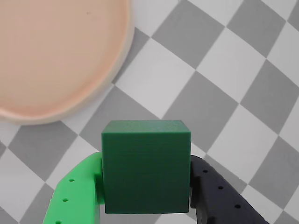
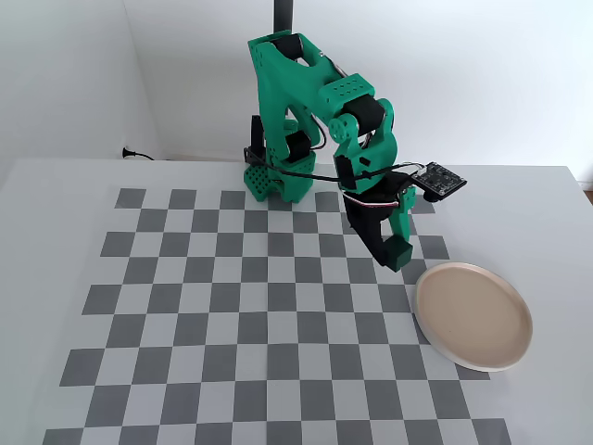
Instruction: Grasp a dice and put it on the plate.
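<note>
The dice (image 1: 145, 165) is a plain dark green cube filling the lower middle of the wrist view. My gripper (image 1: 145, 179) is shut on it, the bright green finger (image 1: 77, 191) against its left side and the black finger (image 1: 219, 193) against its right. In the fixed view the dice (image 2: 399, 253) hangs in my gripper (image 2: 397, 256) a little above the checkerboard, just up and left of the plate (image 2: 473, 314). The plate (image 1: 51, 56) is round, pale beige-pink, and fills the upper left of the wrist view. Nothing lies on it.
A grey-and-white checkerboard mat (image 2: 232, 315) covers the white table. The green arm's base (image 2: 269, 181) stands at the mat's far edge, with a small dark board (image 2: 437, 179) sticking out at the wrist. A white wall rises behind.
</note>
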